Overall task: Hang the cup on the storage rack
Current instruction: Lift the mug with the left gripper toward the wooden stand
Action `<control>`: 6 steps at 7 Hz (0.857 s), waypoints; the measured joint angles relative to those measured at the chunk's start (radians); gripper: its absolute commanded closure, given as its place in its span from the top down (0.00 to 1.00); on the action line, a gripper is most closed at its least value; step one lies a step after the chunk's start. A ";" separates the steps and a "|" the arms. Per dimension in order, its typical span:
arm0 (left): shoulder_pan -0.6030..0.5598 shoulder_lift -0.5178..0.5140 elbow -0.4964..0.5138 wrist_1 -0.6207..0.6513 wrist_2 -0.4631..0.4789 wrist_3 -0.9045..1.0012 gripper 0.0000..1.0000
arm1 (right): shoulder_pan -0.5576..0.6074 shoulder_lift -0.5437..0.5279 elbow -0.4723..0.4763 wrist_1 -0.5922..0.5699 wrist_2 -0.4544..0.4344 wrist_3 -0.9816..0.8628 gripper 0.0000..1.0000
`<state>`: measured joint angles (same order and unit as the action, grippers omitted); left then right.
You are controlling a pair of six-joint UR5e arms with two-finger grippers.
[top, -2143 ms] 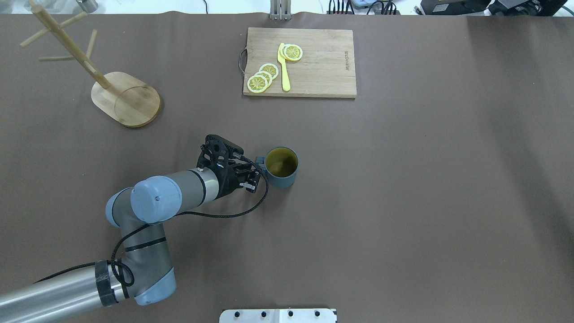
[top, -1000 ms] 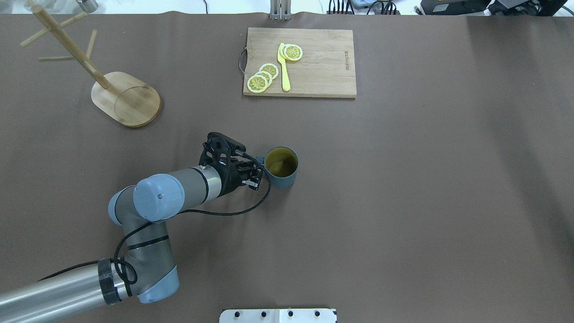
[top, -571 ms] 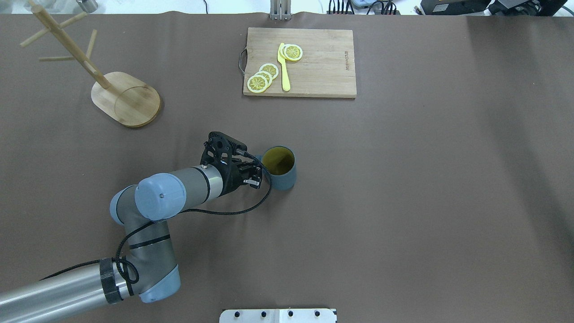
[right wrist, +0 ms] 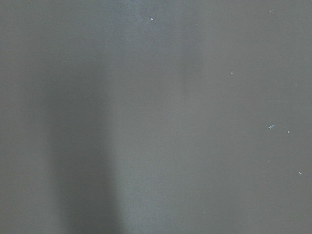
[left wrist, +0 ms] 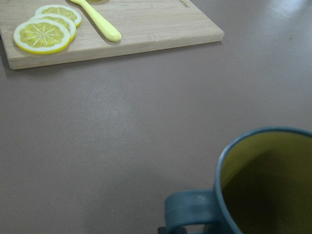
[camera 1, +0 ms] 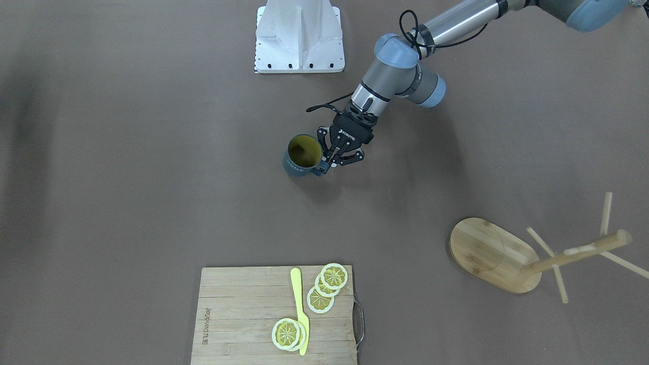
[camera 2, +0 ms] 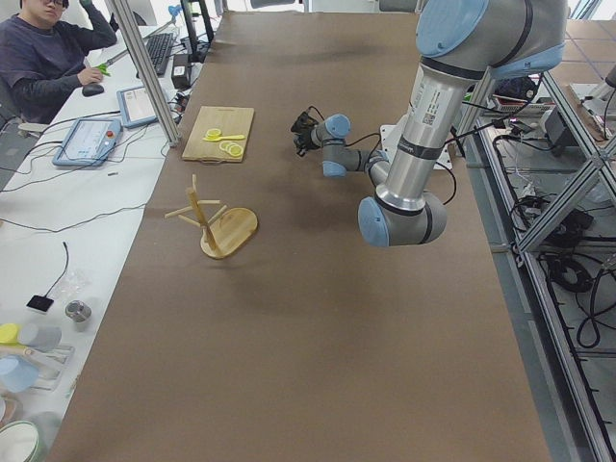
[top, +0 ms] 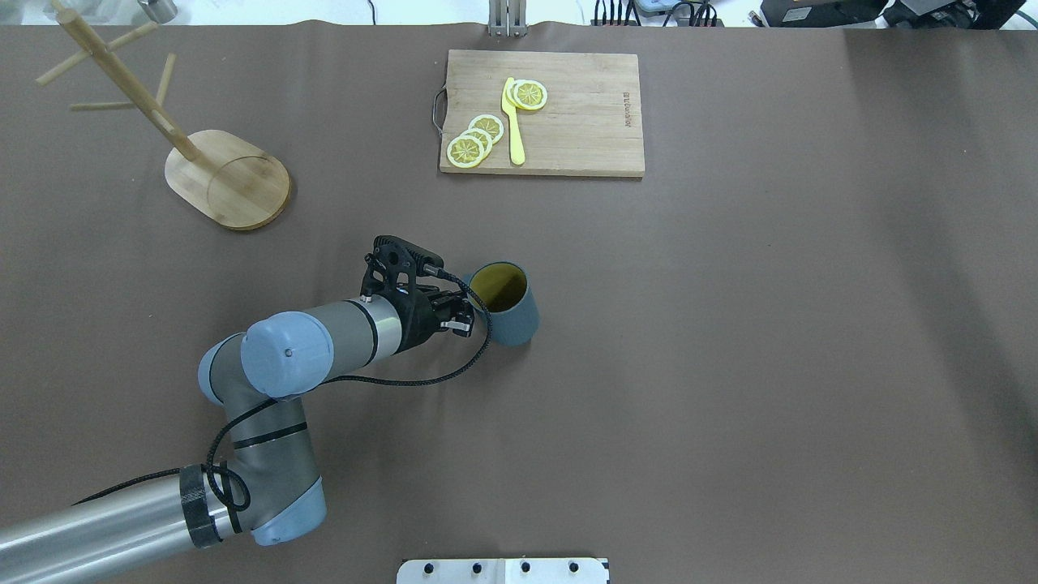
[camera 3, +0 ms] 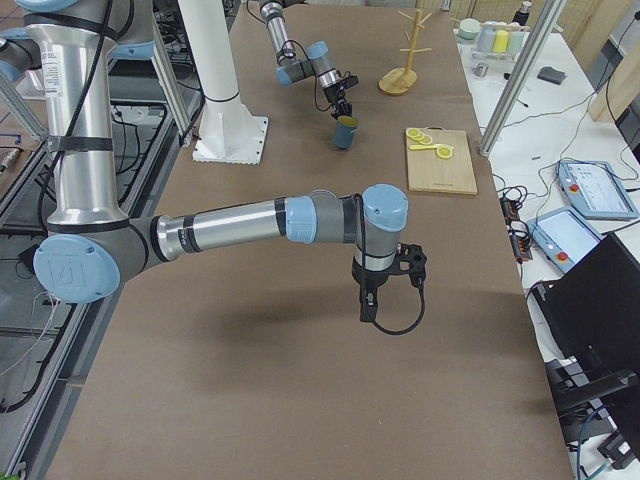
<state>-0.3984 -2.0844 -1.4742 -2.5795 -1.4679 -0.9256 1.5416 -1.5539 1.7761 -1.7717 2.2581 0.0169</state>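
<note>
The cup is dark teal with a yellow inside and sits mid-table, tilted a little with its mouth leaning away from me. It also shows in the front view and fills the lower right of the left wrist view. My left gripper is shut on its squarish handle, and shows in the front view. The storage rack stands at the far left, apart from the cup, with bare pegs. My right gripper hangs over bare table and shows only in the right side view, where I cannot tell its state.
A wooden cutting board with lemon slices and a yellow knife lies at the far middle. The white robot base plate is at the near edge. A person sits beyond the table's far side.
The left gripper closed in on the cup's handle. The cup then tipped and shifted slightly left with the gripper, rising off its earlier spot.
</note>
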 measured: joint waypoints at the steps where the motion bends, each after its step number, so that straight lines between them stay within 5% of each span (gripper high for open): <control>1: -0.010 0.001 -0.001 -0.025 -0.001 -0.035 0.00 | 0.000 -0.001 -0.001 0.000 0.000 0.000 1.00; 4: -0.076 0.002 -0.006 -0.078 -0.025 -0.145 0.00 | 0.001 -0.011 -0.001 0.000 -0.005 0.000 1.00; 6: -0.186 0.004 -0.008 -0.085 -0.169 -0.275 0.00 | 0.001 -0.020 0.000 0.001 -0.006 -0.001 1.00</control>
<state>-0.5845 -2.0805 -1.4826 -2.6640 -1.6369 -1.2008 1.5423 -1.5741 1.7763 -1.7711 2.2520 0.0159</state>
